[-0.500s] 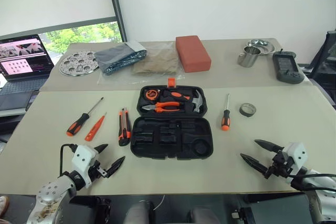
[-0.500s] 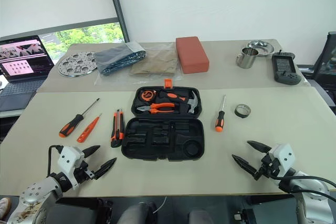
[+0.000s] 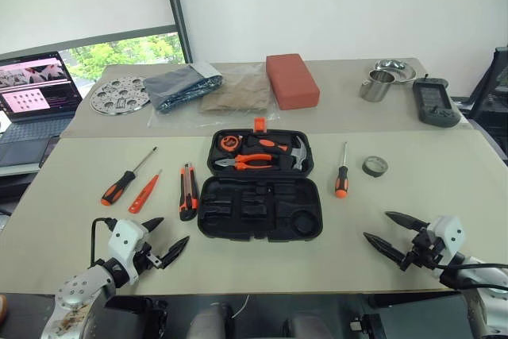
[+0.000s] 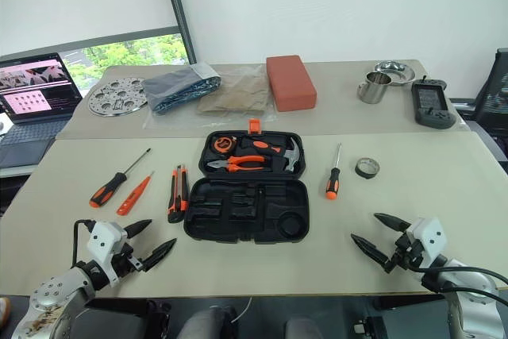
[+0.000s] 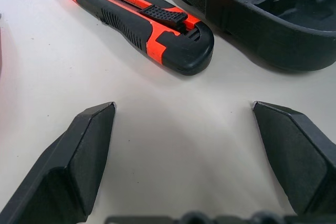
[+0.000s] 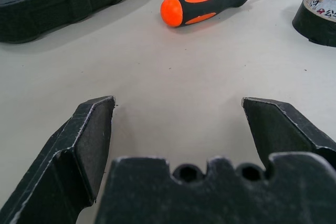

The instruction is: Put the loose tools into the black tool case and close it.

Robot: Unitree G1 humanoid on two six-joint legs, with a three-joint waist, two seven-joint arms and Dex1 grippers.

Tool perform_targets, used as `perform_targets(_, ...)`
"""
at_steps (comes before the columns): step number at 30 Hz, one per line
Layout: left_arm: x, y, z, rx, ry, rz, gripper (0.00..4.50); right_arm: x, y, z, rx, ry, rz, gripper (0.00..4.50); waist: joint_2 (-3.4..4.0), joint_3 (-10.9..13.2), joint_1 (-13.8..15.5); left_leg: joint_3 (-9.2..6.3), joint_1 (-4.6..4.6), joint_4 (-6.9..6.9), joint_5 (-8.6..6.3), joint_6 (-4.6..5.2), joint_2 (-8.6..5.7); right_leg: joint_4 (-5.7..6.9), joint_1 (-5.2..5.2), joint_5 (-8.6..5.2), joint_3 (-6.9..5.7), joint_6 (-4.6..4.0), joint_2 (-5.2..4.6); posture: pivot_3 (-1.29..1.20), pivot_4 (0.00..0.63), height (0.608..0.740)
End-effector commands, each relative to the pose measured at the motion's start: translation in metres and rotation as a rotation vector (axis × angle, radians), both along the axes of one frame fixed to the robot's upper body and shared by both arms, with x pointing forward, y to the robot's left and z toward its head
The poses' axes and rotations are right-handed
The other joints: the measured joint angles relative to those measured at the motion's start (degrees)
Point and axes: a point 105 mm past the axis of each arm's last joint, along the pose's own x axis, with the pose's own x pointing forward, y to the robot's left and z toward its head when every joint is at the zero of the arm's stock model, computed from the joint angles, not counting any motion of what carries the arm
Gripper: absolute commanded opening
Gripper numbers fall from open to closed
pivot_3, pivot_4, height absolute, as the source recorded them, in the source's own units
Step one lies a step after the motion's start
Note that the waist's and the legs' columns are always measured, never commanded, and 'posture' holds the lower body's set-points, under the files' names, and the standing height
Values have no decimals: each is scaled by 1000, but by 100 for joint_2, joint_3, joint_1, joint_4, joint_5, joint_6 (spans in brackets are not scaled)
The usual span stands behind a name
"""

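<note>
The black tool case [image 3: 260, 209] lies open in the middle of the near table, its far half holding orange-handled pliers and a hammer, its near half with bare slots. Left of it lie an orange-and-black utility knife [image 3: 188, 191], a slim orange screwdriver [image 3: 144, 193] and an orange-and-black screwdriver [image 3: 125, 178]. To the case's right sit another screwdriver [image 3: 342, 171] and a small grey tape roll [image 3: 375, 167]. My left gripper [image 3: 169, 237] hovers open near the table's front edge, below the knife [image 5: 142, 19]. Open too, my right gripper [image 3: 384, 230] sits front right, facing the screwdriver [image 6: 207, 2] and tape roll [image 6: 317, 18].
On the far table lie a red block [image 3: 290, 80], a brown cloth [image 3: 236, 93], a dark bag [image 3: 180, 85], a perforated metal disc [image 3: 118, 95], a steel cup [image 3: 376, 85] and a dark handheld device [image 3: 434, 102]. A laptop [image 3: 32, 91] stands far left.
</note>
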Motion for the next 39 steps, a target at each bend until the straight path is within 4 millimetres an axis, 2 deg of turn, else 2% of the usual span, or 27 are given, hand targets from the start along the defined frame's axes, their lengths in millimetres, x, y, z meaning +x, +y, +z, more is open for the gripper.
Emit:
perform_targets(1, 3, 1, 30, -22, -102, -29, 4500, 9, 9, 49, 45, -138, 73, 4479, 0, 3, -12, 0, -2, 0, 0, 0, 0, 0, -2, 0, 0, 0, 1, 0, 150, 740)
perform_targets(5, 15, 9, 75, -91, -215, 3, 4500, 17, 36, 86, 101, -184, 196, 4479, -8, 24, -23, 3, -13, 10, 6, -5, 5, 32, -22, 0, 0, 1, 17, 0, 150, 740)
perform_targets(7, 23, 17, 91, -89, -258, 27, 4500, 20, 54, 99, 99, -186, 279, 4479, -8, 24, -12, -3, -10, 14, 9, -10, 9, 40, -20, 0, 2, 1, 48, 0, 150, 740)
perform_targets(11, 42, 39, 102, -83, -252, 165, 4500, 25, 81, 112, 102, -181, 369, 4479, -7, 23, -1, -4, -7, 14, 11, -9, 7, 42, -20, 0, 2, 1, 55, 0, 150, 740)
perform_targets(14, 59, 69, 106, -6, -235, 316, 4500, 31, 109, 126, 118, -218, 432, 4479, -9, 25, 3, -2, -8, 14, 12, -7, 5, 43, -23, -2, 0, 4, 57, 0, 150, 740)
perform_targets(16, 70, 91, 104, 37, -209, 394, 4500, 31, 127, 131, 118, -219, 483, 4479, -23, 35, -1, -3, -9, 15, 14, -11, 6, 44, -26, -2, -1, 4, 64, 0, 150, 740)
perform_targets(23, 96, 122, 92, 46, -113, 419, 4500, 28, 156, 140, 129, -227, 550, 4479, -26, 36, 31, 4, -12, 7, 15, -12, 3, 48, -35, -2, -9, 4, 62, 0, 150, 740)
perform_targets(29, 110, 121, 64, 37, 94, 277, 4500, 29, 162, 147, 112, -254, 566, 4479, -28, 37, 48, 10, -11, 9, 17, -16, 2, 58, -45, -2, -16, 3, 66, 0, 150, 740)
perform_targets(36, 114, 128, 43, 89, 250, 233, 4500, 25, 160, 146, 109, -254, 553, 4479, -27, 36, 46, 17, -20, 10, 18, -16, 4, 68, -64, -2, -16, 3, 72, 0, 150, 740)
perform_targets(37, 114, 129, 42, 100, 259, 227, 3955, 24, 160, 146, 110, -253, 549, 4500, -27, 35, 46, 18, -20, 10, 18, -16, 5, 70, -66, -2, -14, 3, 72, 0, 150, 740)
perform_targets(39, 116, 130, 42, 128, 263, 220, 3447, 22, 158, 146, 116, -252, 538, 4500, -27, 35, 43, 18, -19, 13, 18, -16, 5, 73, -67, -2, -14, 3, 72, 0, 150, 740)
